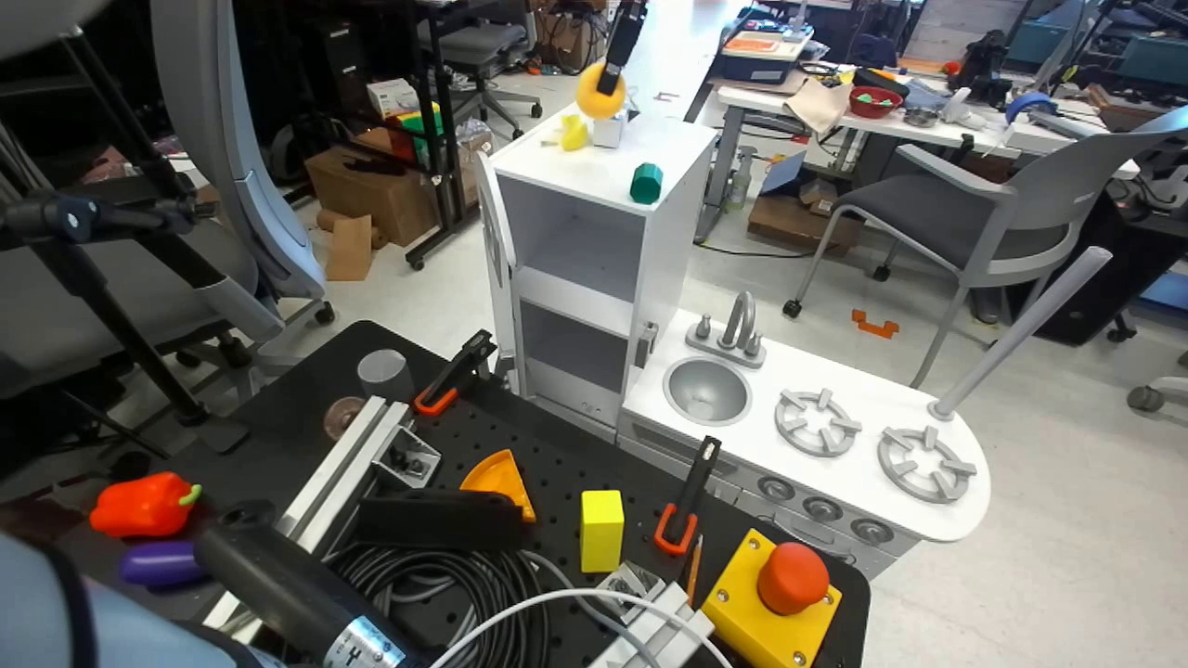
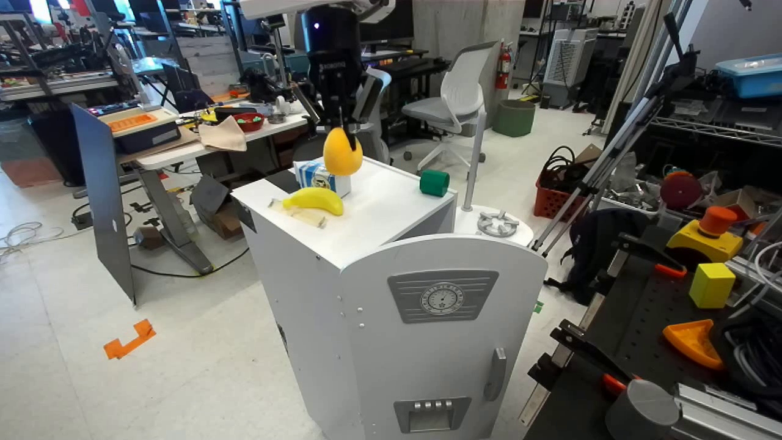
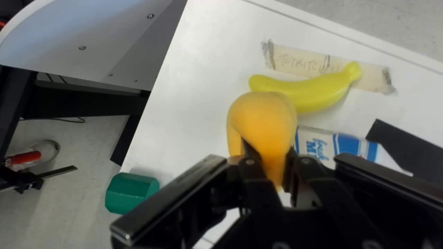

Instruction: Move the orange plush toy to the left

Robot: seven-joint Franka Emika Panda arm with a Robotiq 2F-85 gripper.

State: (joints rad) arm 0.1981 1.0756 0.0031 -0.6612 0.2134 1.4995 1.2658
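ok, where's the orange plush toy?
The toy is in the gripper above the white cabinet; in the wrist view, right of centre, banana to its upper right.

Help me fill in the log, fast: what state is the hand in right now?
Hand: closed, holding the rounded yellow-orange plush toy up off the flat white cabinet top.

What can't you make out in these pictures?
Wrist view: part of the orange plush toy, behind the tool.
Wrist view: last letters on the tape, partly covered by the banana.
In an exterior view: the arm, cut by the top edge.
In an exterior view: numerals on the dial, too small.
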